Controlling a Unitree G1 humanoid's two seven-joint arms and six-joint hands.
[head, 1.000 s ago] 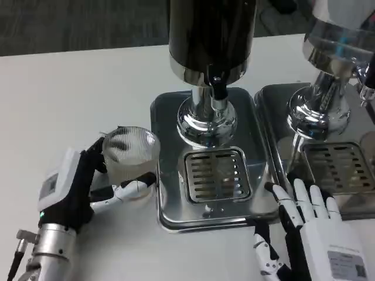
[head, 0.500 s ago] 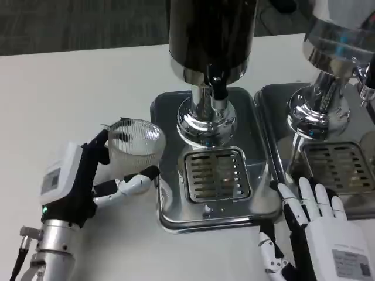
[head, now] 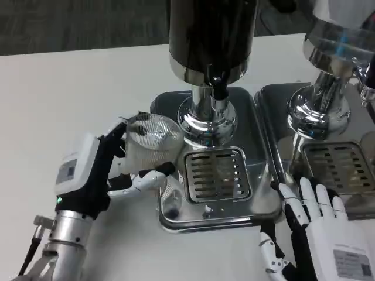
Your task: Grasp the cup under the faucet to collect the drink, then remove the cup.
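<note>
White, matte surface, smooth and flat. Clear ribbed plastic cup, round-mouthed, tilted with its rim leaning toward the dispenser, held in the left hand at the left edge of the drip tray. Left hand clamped on the cup: black-and-white fingers wrapped behind its far side, thumb pressed under its near side, white glossy back turned up and left. Cup positioned over the left margin of the polished steel drip tray, left of the faucet and not beneath it; whether its base touches the tray cannot be told. Faucet short, black, projecting down from the chrome collar of a dark cylindrical dispenser; below it a mirror-finish flared pedestal. Slotted rectangular grille set into the tray just in front of the pedestal, to the right of the cup. Second dispenser at right, clear-bodied, on its own steel tray with a like grille. Right hand low at the near right, palm down, white back uppermost, fingers apart and extended, tips lying at the near edge between the two trays, gripping nothing, well apart from the cup.
</note>
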